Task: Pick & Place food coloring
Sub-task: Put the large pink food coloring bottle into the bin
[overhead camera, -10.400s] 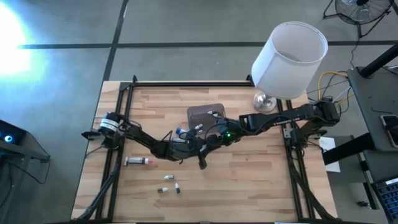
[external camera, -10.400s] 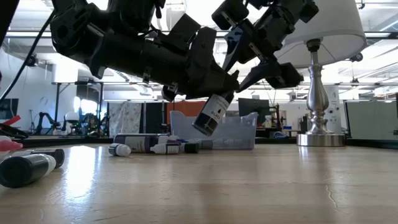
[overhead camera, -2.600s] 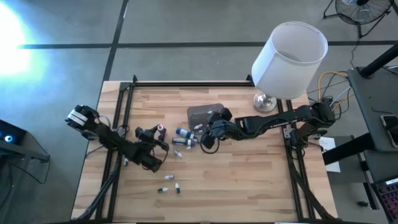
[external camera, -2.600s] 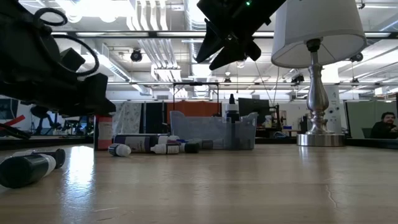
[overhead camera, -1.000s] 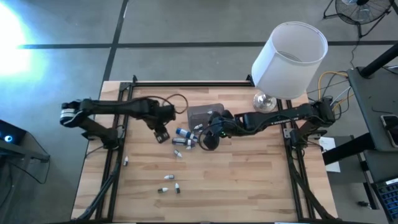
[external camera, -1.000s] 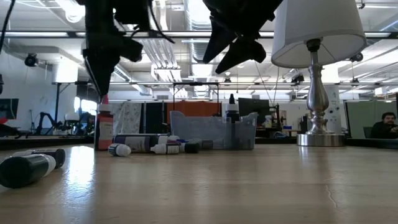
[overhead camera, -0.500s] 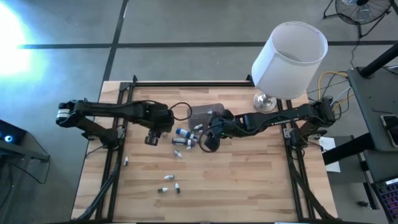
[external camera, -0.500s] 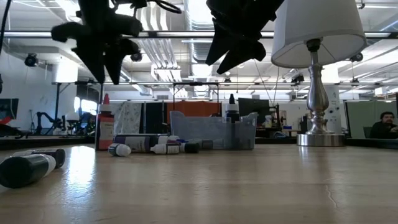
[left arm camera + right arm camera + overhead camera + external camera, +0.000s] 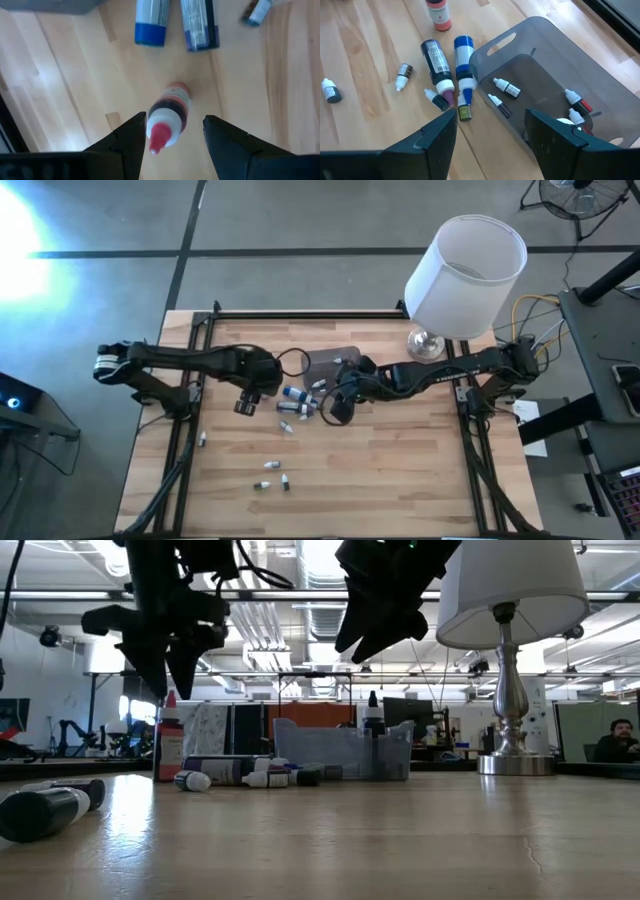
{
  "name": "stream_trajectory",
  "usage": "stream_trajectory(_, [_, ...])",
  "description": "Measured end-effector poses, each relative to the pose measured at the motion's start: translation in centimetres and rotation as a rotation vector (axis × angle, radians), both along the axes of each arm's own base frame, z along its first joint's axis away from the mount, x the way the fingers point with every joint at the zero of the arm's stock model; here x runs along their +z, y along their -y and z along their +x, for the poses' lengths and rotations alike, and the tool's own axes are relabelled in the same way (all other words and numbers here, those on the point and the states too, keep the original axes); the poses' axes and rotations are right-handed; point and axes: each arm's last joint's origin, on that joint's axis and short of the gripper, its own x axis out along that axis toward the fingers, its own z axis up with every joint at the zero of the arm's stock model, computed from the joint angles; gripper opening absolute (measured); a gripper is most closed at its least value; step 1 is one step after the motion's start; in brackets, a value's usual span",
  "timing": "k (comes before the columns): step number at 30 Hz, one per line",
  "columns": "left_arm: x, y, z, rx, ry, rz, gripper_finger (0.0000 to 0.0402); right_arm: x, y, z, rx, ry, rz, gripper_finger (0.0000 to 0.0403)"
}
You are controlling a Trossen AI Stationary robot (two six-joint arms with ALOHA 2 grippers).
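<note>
A food coloring bottle (image 9: pixel 170 112) with a red tip and red contents stands upright on its base on the wooden table, also seen in the low view (image 9: pixel 168 740). My left gripper (image 9: pixel 175 120) hangs open just above its tip, fingers pointing down, touching nothing. My right gripper (image 9: pixel 491 112) hovers open above the table beside the grey translucent tub (image 9: pixel 545 75), which holds several small bottles (image 9: pixel 507 88). More food coloring lies loose next to the tub: a blue-capped tube (image 9: pixel 463 55), a dark tube (image 9: pixel 435 55) and small bottles (image 9: pixel 402 75).
A lamp (image 9: pixel 465 275) with a white shade stands at the far right; its metal foot (image 9: pixel 427 343) is on the table. Small bottles (image 9: pixel 270 480) lie near the front edge and one more (image 9: pixel 203 438) at the left. A black-capped tube (image 9: pixel 45 810) lies close to the low camera.
My left gripper has rolled about its own pointing line above the red-tipped bottle and moved well toward the table's far left. Its fingers stay open. The bottle lay on its side before and now stands upright in another place.
</note>
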Motion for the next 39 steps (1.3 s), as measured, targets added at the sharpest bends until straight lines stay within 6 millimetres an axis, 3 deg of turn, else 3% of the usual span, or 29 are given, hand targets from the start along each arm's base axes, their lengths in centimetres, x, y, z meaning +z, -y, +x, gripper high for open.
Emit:
stream_trajectory(8, [-1.4, -0.4, -0.4, 0.02, -0.021, 0.01, 0.0175, -0.5, 0.0, -0.2, -0.001, -0.016, 0.0, 0.0224])
stream_trajectory(25, [-0.6, -1.2, 0.0, 0.052, 0.016, 0.021, 0.0174, -0.6, 0.0, -0.2, -0.002, -0.016, 0.002, 0.0224])
stream_trajectory(39, [-1.4, -1.1, 0.2, 0.057, -0.007, -0.022, 0.0174, -0.6, 0.0, -0.2, -0.003, -0.016, 0.002, 0.0224])
